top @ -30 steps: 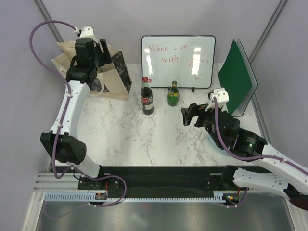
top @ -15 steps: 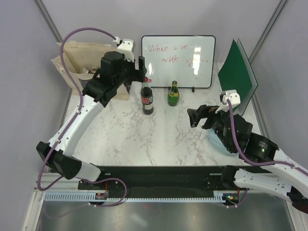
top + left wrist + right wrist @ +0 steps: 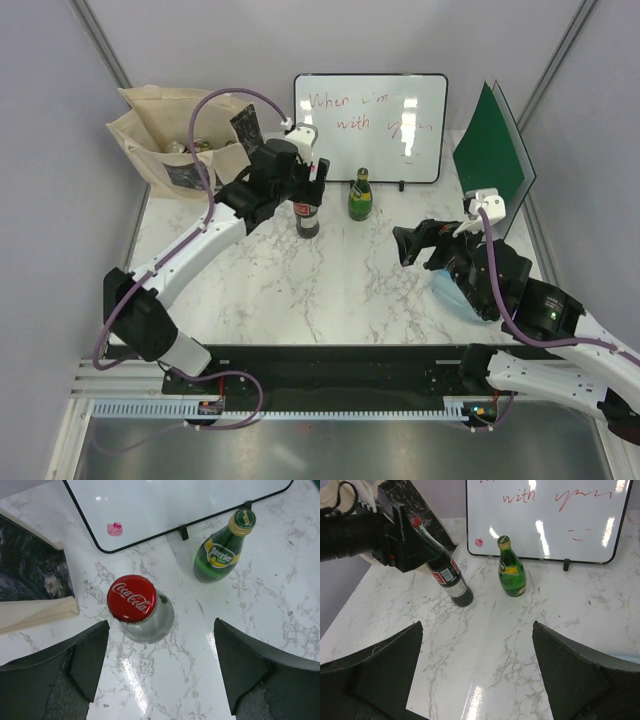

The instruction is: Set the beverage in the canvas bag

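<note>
Now the left gripper [image 3: 160,630] hovers, fingers spread, above the red-capped dark cola bottle [image 3: 131,598]; the right gripper [image 3: 476,630] is spread too.

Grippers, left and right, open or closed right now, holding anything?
Left gripper: open, empty, above the red-capped dark cola bottle.
Right gripper: open, empty.

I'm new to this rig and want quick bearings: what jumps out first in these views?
The left tool, open, hovers over the red-capped Coca-Cola bottle mid-table, with a green Perrier bottle beside it. Behind them stands a whiteboard with red writing; the canvas bag sits far left.
</note>
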`<state>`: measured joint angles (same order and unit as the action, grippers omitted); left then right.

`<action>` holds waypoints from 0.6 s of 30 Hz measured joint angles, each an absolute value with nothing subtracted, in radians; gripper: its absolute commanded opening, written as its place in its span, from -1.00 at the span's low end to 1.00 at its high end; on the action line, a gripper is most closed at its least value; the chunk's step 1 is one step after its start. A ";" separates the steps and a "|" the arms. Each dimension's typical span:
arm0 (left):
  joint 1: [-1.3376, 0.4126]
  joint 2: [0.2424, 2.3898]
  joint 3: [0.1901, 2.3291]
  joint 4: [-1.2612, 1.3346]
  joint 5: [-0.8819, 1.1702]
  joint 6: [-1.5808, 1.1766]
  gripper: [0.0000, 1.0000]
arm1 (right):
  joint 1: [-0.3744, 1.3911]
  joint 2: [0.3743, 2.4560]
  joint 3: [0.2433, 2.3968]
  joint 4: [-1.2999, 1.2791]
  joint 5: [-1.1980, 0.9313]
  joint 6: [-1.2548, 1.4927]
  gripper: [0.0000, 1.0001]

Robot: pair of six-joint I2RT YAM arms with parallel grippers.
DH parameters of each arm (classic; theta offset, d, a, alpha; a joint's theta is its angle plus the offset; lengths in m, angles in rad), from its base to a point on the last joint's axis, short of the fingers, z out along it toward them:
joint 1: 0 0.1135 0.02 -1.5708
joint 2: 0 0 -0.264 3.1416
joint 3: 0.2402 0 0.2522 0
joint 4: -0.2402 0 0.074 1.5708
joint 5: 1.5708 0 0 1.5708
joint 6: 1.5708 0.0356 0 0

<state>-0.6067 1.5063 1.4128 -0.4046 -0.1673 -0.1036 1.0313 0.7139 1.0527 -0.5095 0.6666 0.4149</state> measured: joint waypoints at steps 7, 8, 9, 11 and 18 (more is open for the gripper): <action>-0.611 1.582 1.351 -0.347 -0.228 -0.123 0.80 | 1.031 0.702 1.053 -0.511 0.671 0.414 0.96; -0.611 1.582 1.331 -0.334 -0.232 -0.125 0.80 | 1.031 0.701 1.053 -0.511 0.672 0.414 0.97; -0.611 1.582 1.309 -0.316 -0.234 -0.127 0.80 | 1.031 0.698 1.053 -0.511 0.674 0.414 0.96; -0.611 1.582 1.264 -0.276 -0.234 -0.130 0.79 | 1.031 0.692 1.053 -0.512 0.678 0.413 0.96; -0.611 1.582 1.165 -0.162 -0.233 -0.131 0.72 | 1.031 0.684 1.053 -0.516 0.683 0.411 0.96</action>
